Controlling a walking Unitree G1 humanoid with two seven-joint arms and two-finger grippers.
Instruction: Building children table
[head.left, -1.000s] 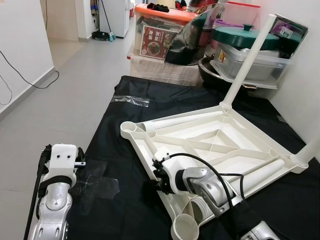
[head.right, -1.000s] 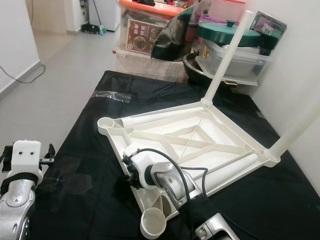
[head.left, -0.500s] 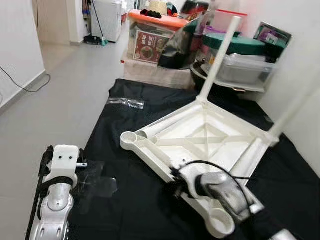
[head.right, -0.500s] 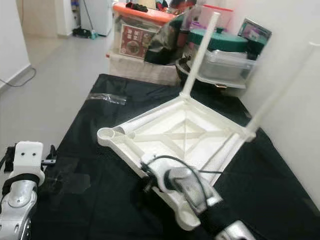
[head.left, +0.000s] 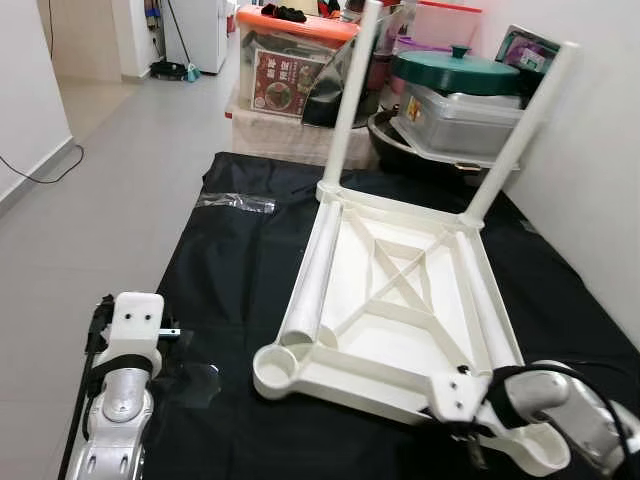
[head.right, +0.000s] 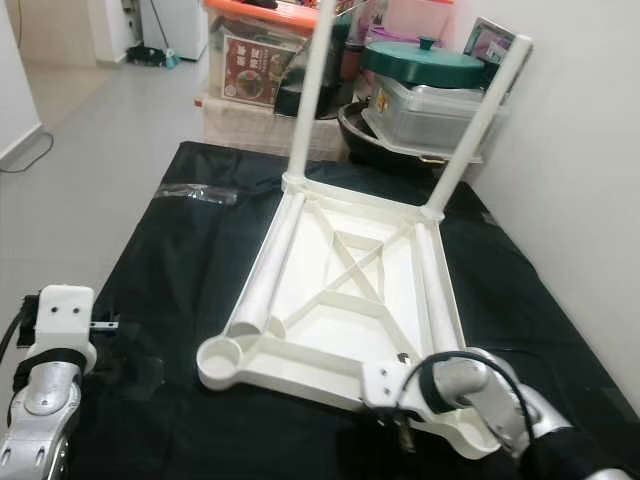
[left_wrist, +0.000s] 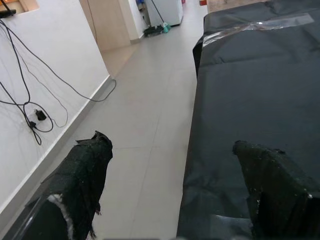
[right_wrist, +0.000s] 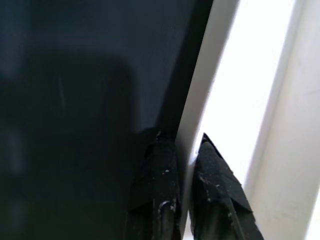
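Note:
A white plastic children's table lies upside down on a black sheet. Two white legs stand upright in its far corners. A loose leg tube lies inside along its left side, and another along its right. Both near corner sockets are open rings. My right gripper is shut on the table's near rim, its fingertips pinching the thin white edge. My left gripper hangs open over the sheet's left edge, holding nothing.
Stacked storage boxes, a green-lidded pot and pans crowd the far end of the sheet. A white wall runs close along the right. Grey tiled floor stretches to the left, with cables along its wall. Clear tape sticks to the sheet.
The table has swung round on the sheet, so its legged end now points away from me. My right gripper, still on the rim, has moved right with it. My left arm stays put.

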